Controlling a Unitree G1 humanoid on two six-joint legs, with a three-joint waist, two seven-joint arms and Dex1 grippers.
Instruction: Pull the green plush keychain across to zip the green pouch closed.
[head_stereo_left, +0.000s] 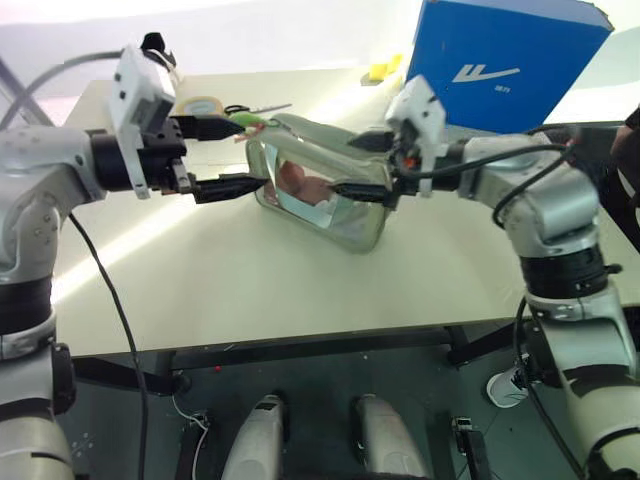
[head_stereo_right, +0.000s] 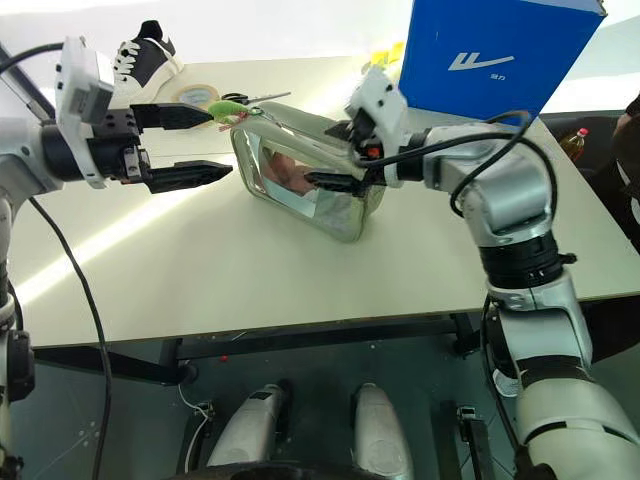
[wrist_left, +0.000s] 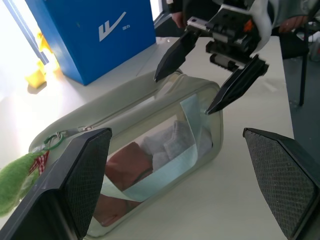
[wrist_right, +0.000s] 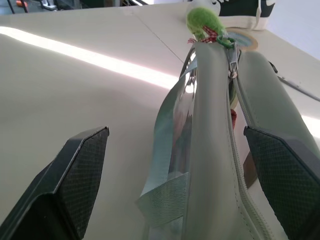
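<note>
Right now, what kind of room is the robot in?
Probably a robot test room or lab: a plain table holds a practice green pouch, a blue box, tape and scissors, with cables running underneath.

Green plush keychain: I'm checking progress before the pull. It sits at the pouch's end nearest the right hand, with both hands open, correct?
Not quite. The green plush keychain hangs at the green pouch's end nearest the left hand, as the right eye view shows. Both hands, including the right hand, are indeed open.
</note>
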